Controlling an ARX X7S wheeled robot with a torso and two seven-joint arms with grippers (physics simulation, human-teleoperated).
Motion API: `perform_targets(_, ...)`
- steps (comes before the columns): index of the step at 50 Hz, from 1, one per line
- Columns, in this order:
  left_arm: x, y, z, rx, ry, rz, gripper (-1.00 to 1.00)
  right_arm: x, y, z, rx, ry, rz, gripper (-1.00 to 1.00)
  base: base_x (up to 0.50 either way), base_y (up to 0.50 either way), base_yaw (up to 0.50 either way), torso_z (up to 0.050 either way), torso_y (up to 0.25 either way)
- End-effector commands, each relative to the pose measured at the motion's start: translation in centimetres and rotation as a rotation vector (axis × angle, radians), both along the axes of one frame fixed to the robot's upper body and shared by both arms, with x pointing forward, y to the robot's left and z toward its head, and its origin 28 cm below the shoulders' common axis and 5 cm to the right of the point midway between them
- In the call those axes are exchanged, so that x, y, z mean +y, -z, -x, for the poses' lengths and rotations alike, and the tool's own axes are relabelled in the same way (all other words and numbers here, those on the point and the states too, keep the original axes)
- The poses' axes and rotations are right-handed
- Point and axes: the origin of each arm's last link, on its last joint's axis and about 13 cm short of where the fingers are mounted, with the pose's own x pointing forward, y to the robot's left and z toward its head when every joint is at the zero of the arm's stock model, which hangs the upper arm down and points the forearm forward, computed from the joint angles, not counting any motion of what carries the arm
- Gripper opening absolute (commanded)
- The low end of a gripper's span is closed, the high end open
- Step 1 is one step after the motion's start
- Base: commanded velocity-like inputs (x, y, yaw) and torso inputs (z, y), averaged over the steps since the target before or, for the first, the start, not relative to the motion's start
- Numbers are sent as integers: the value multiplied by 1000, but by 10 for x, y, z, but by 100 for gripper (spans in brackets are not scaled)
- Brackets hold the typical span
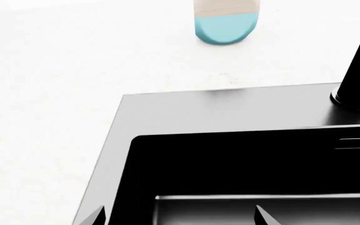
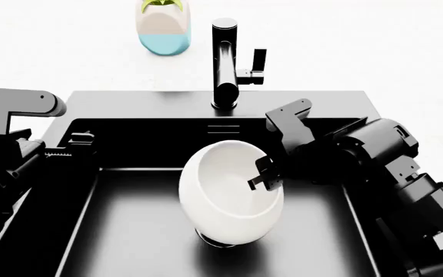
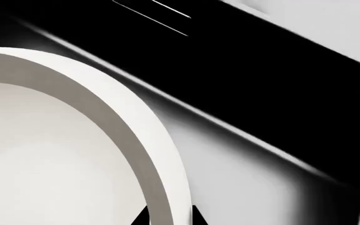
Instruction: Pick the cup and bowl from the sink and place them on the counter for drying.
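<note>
The bowl (image 2: 225, 199) is inside the sink (image 2: 141, 231), tipped so its mouth faces up and toward the right arm. Its underside sits over the round steel drain (image 2: 220, 240) on the basin floor. The right end effector (image 2: 265, 176) has its fingers at the bowl's right rim, one dark finger showing inside the bowl against the white. In the right wrist view the rim (image 3: 148, 154) runs between two dark fingertips (image 3: 141, 218) at the frame's edge, one on each side of the wall, so the end effector is clasped around the bowl's rim with the wall between its fingers.

The left end effector (image 2: 71, 151) hangs over the sink's left wall, apart from the bowl. In the left wrist view its two fingertips (image 1: 95, 216) stand well apart with only the black basin between them, so it is released and holds nothing.

The black faucet (image 2: 225, 63) rises from the sink's back deck, just behind the bowl. Further back on the white bench (image 2: 360, 52) stands a white-and-blue plant pot (image 2: 163, 29), left of the faucet; the left wrist view shows the pot well beyond the sink's corner. I cannot see the cup in any view.
</note>
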Motion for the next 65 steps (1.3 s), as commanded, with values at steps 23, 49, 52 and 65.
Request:
perform_targets(23, -3, 1, -1, -11, -5, 13, 100, -65, -112, 38, -168, 107, 248, -100, 0, 0, 0, 0, 0)
perform_targets(49, -4, 4, -1, -21, 13, 9, 100, -165, -157, 78, -96, 498, 294, -100, 0, 0, 0, 0, 0)
perform_targets(52, -3, 4, -1, -20, 11, 10, 100, -176, -156, 87, -75, 540, 315, -100, 0, 0, 0, 0, 0)
perform_targets(65, -3, 3, 1, -23, 8, 7, 100, -215, -151, 112, -47, 789, 344, -100, 0, 0, 0, 0, 0)
